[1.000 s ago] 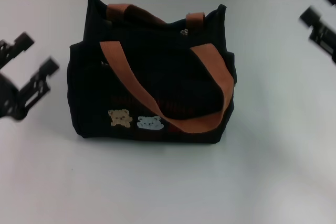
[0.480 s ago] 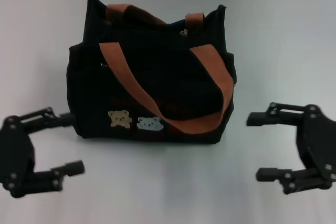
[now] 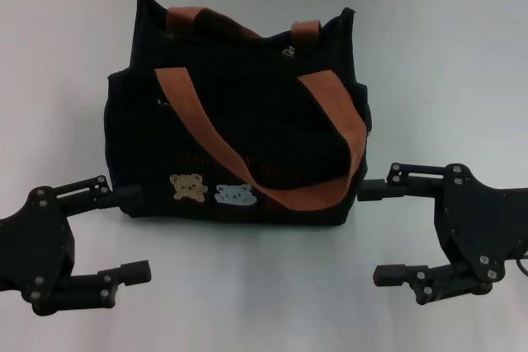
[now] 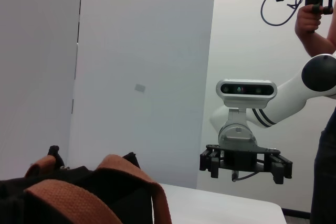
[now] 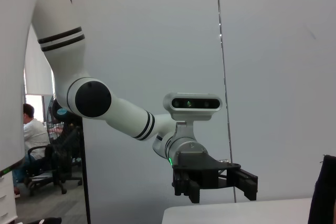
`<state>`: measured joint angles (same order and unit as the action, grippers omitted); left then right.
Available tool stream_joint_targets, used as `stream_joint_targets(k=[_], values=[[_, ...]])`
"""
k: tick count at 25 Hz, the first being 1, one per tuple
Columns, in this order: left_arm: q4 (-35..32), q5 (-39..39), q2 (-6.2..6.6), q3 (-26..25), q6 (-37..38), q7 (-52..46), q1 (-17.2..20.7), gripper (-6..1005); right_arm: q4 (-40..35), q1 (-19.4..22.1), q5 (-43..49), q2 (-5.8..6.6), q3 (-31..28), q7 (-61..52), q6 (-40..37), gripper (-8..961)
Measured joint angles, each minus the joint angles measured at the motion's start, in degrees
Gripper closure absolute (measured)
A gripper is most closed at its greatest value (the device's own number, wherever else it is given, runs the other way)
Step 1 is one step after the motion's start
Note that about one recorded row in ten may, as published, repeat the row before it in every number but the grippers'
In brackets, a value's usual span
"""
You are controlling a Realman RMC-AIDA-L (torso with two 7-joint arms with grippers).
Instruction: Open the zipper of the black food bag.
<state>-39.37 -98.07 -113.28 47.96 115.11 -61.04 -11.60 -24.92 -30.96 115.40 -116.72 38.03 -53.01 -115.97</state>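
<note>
The black food bag [image 3: 235, 121] stood upright on the white table [image 3: 264, 294], just beyond the two grippers. The left gripper [image 3: 124, 228] hung low at the bag's near left corner, jaws spread wide, its farther finger [image 3: 87, 184] reaching the bag's lower edge; whether it touched could not be told. The right gripper [image 3: 375, 232] mirrored it at the near right corner, also wide open, its farther finger [image 3: 388, 187] just beside the fabric. The boxy bag was soft dark cloth, crossed by flat orange-brown webbing handles [image 3: 198, 133], with tan and pale-blue bear patches [image 3: 213, 189] on the front. The zipper [image 3: 289, 49] showed only as a small silver pull near the far handle, well beyond both grippers.
</note>
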Motion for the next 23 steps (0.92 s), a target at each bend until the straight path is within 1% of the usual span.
stream_joint_targets(k=[12, 18, 23], values=[[-0.04, 0.25, -0.20, -0.52, 0.03, 0.38, -0.01, 204, 0.10, 0.45, -0.30, -0.18, -0.51, -0.07, 0.00, 147], [0.10, 0.43, -0.71, -1.37, -0.07, 0.71, -0.39, 204, 0.14, 0.52, -0.41, -0.38, -0.56, -0.07, -0.01, 147], [0.27, 0.56, -1.18, -3.25, -0.19, 0.83, -0.52, 204, 0.03, 0.58, -0.50, -0.57, -0.65, -0.06, 0.00, 147]])
